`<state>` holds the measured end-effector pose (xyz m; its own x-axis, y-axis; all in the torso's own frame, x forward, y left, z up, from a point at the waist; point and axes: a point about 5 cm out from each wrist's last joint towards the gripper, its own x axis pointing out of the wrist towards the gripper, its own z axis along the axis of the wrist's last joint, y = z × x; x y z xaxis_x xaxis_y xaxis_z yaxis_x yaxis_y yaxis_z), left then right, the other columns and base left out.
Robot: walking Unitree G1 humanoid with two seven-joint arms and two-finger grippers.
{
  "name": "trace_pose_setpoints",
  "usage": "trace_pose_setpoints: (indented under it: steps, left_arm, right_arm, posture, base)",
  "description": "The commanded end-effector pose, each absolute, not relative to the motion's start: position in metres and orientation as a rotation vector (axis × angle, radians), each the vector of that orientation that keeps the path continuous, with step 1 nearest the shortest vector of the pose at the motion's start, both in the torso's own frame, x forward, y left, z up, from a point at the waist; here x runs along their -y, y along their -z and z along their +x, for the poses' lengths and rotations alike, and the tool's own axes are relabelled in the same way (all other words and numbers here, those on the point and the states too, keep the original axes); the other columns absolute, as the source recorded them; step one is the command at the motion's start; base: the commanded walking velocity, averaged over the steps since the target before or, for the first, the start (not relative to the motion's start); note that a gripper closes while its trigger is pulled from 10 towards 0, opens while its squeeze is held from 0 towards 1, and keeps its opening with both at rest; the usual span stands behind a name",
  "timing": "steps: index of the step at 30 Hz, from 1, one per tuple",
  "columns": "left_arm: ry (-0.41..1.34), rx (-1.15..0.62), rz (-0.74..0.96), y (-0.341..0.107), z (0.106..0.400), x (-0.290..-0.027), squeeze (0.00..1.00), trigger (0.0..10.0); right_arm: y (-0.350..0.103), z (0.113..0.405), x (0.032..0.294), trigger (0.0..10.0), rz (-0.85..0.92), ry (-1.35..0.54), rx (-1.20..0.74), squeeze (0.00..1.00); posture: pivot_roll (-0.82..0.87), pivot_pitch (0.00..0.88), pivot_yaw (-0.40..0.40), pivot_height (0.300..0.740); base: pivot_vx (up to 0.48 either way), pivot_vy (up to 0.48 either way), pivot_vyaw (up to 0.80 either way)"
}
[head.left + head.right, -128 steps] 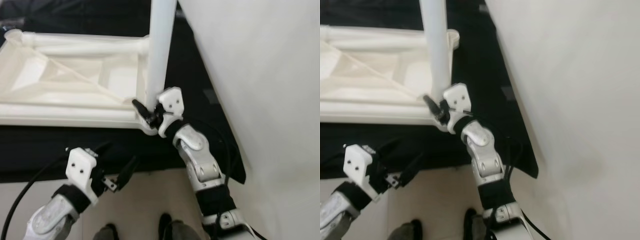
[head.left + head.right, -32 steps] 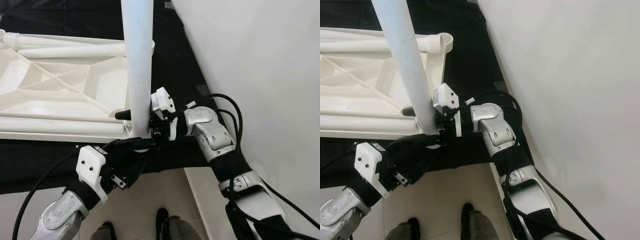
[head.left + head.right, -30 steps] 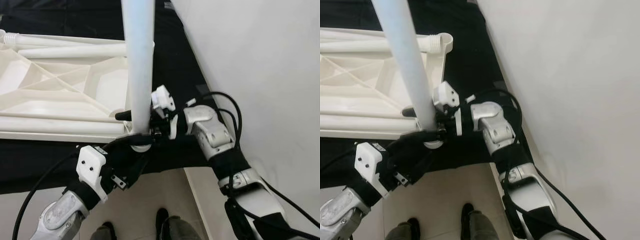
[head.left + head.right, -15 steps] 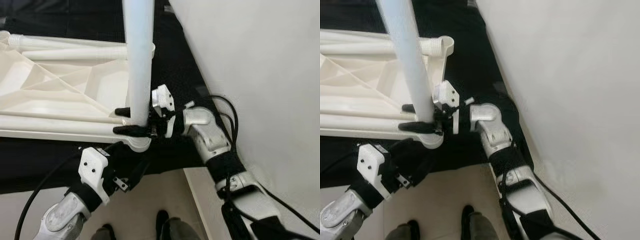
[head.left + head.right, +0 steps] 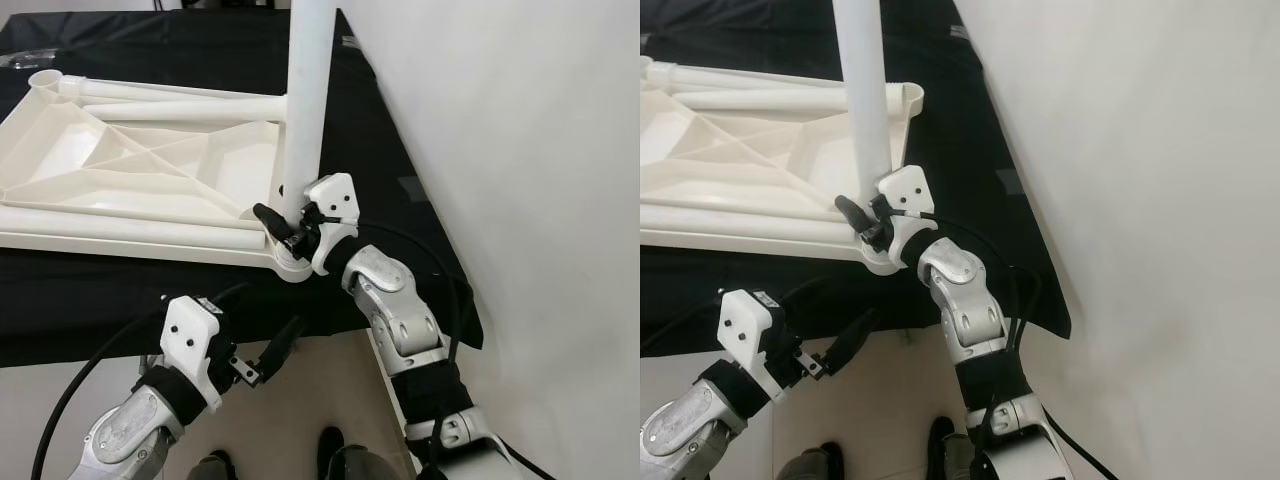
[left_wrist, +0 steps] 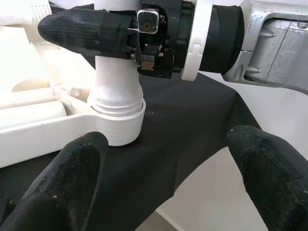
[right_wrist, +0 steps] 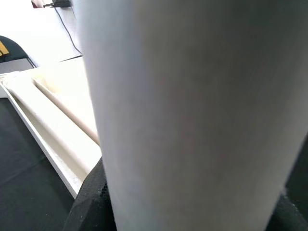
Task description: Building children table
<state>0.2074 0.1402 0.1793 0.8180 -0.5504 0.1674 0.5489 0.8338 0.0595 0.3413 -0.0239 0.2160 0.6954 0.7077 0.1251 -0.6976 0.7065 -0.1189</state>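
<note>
Table leg [image 5: 305, 110] stands upright in the corner socket [image 5: 288, 262] at frame centre; right tool [image 5: 285, 224] grips its base. Left tool [image 5: 265, 355] is at lower left, fingers wide, so the leg looks seated.

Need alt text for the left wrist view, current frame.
The right gripper is clamped around the upright white table leg just above the corner socket of the upturned white tabletop, which lies on a black cloth. The left gripper's open black fingers frame the foreground.
</note>
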Motion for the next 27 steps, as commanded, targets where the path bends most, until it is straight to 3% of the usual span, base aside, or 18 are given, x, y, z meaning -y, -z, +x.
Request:
trace_pose_setpoints:
  steps: [1, 2, 6, 7, 9, 10, 20, 21, 22, 23, 27]
  left_arm:
    - [0.588, 0.15, 0.005, -0.174, 0.206, -0.142, 0.0, 10.0]
    - [0.584, 0.153, 0.008, -0.174, 0.207, -0.143, 0.0, 10.0]
    - [0.581, 0.156, 0.009, -0.175, 0.207, -0.143, 0.0, 10.0]
    - [0.581, 0.157, 0.009, -0.175, 0.207, -0.142, 0.0, 10.0]
    - [0.581, 0.158, 0.009, -0.175, 0.207, -0.141, 0.0, 10.0]
    - [0.578, 0.159, 0.011, -0.175, 0.208, -0.142, 0.0, 10.0]
    - [0.541, 0.161, 0.034, -0.176, 0.208, -0.148, 0.0, 10.0]
    - [0.534, 0.159, 0.04, -0.176, 0.208, -0.149, 0.0, 10.0]
    - [0.529, 0.157, 0.045, -0.176, 0.208, -0.15, 0.0, 10.0]
    - [0.525, 0.157, 0.049, -0.176, 0.208, -0.151, 0.0, 10.0]
    - [0.518, 0.157, 0.053, -0.176, 0.208, -0.152, 0.0, 10.0]
  right_arm:
    - [-0.183, 0.338, 0.016, 10.0, -0.064, -0.861, -0.001, 0.2]
    - [-0.188, 0.337, 0.012, 10.0, -0.038, -0.939, 0.014, 1.0]
    - [-0.204, 0.332, 0.008, 10.0, 0.008, -1.097, 0.081, 1.0]
    - [-0.212, 0.331, 0.009, 10.0, 0.008, -1.166, 0.114, 0.12]
    - [-0.218, 0.329, 0.01, 10.0, 0.003, -1.198, 0.134, 0.12]
    - [-0.223, 0.33, 0.011, 10.0, -0.016, -1.237, 0.146, 0.0]
    - [-0.233, 0.335, 0.018, 10.0, -0.193, -1.539, 0.194, 0.0]
    - [-0.234, 0.339, 0.019, 6.6, -0.219, -1.545, 0.188, 0.0]
    - [-0.235, 0.342, 0.019, 4.1, -0.235, -1.545, 0.185, 0.0]
    - [-0.237, 0.345, 0.019, 0.0, -0.243, -1.543, 0.177, 0.0]
    - [-0.236, 0.349, 0.019, 0.0, -0.275, -1.529, 0.165, 0.0]
  posture:
    - [0.12, 0.306, -0.106, 0.74]
    - [0.12, 0.306, -0.107, 0.74]
    - [0.12, 0.304, -0.111, 0.74]
    - [0.13, 0.302, -0.114, 0.74]
    - [0.13, 0.302, -0.114, 0.74]
    - [0.13, 0.3, -0.117, 0.74]
    - [0.16, 0.293, -0.125, 0.74]
    - [0.16, 0.294, -0.124, 0.74]
    - [0.16, 0.294, -0.124, 0.74]
    - [0.16, 0.294, -0.124, 0.74]
    - [0.17, 0.298, -0.126, 0.74]
  base:
    - [0.0, 0.0, 0.0]
    - [0.0, 0.0, 0.0]
    - [0.0, 0.0, 0.0]
    - [0.0, 0.0, 0.0]
    - [0.0, 0.0, 0.0]
    - [0.0, 0.0, 0.0]
    - [0.0, 0.0, 0.0]
    - [0.0, 0.0, 0.0]
    - [0.0, 0.0, 0.0]
    - [0.0, 0.0, 0.0]
    - [0.0, 0.0, 0.0]
